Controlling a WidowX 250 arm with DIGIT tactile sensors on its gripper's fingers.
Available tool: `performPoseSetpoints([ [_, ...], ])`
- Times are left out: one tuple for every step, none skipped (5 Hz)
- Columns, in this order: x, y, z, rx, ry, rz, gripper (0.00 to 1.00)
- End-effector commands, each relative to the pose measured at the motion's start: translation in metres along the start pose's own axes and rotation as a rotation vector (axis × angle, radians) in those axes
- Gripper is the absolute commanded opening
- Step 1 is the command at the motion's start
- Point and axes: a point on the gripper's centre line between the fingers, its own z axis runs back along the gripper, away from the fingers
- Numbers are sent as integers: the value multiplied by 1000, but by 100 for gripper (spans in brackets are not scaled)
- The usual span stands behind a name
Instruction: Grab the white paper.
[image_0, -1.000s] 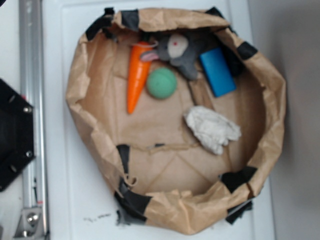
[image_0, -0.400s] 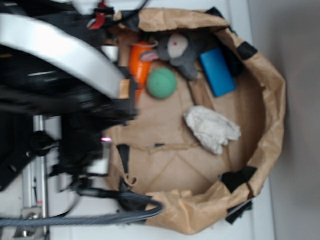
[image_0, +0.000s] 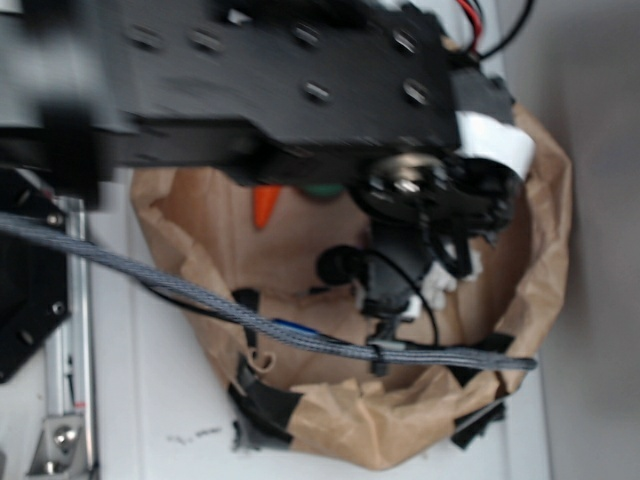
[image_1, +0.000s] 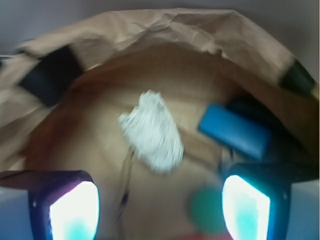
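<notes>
Spread wide and holding nothing, the end effector (image_1: 160, 210) shows in the wrist view as two glowing pads (image_1: 74, 212) at the bottom corners of the frame, with open space between them. Beyond that gap, on the brown floor of the paper basin (image_1: 165, 30), lies the white paper (image_1: 151, 131), a wrinkled oblong wad, untouched and apart from both pads. Just right of it in that view sits the blue block (image_1: 234, 131), close but not touching, and a blurred green ball (image_1: 205, 212) shows low down near the right pad. In the exterior view the black arm (image_0: 250, 80) spans the top of the frame and covers most of the basin; only a small white bit of the wad (image_0: 440, 288) peeps out below the wrist, toward the right side of the basin. An orange carrot tip (image_0: 263, 205) shows under the arm at the left. A grey braided cable (image_0: 250, 318) crosses the basin's near half, above the white worktop (image_0: 150, 400).
</notes>
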Motion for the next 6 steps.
performPoseSetpoints([
  [13,-35,-33,-30,-53,-219,100],
  [7,-35,-67,39,-24,-256,100],
  [17,-18,-78,86,2,-239,100],
  [22,-2,-72,99,-11,-200,100],
  [21,5,-76,123,17,-144,0],
  [16,4,-53,137,4,-116,0],
])
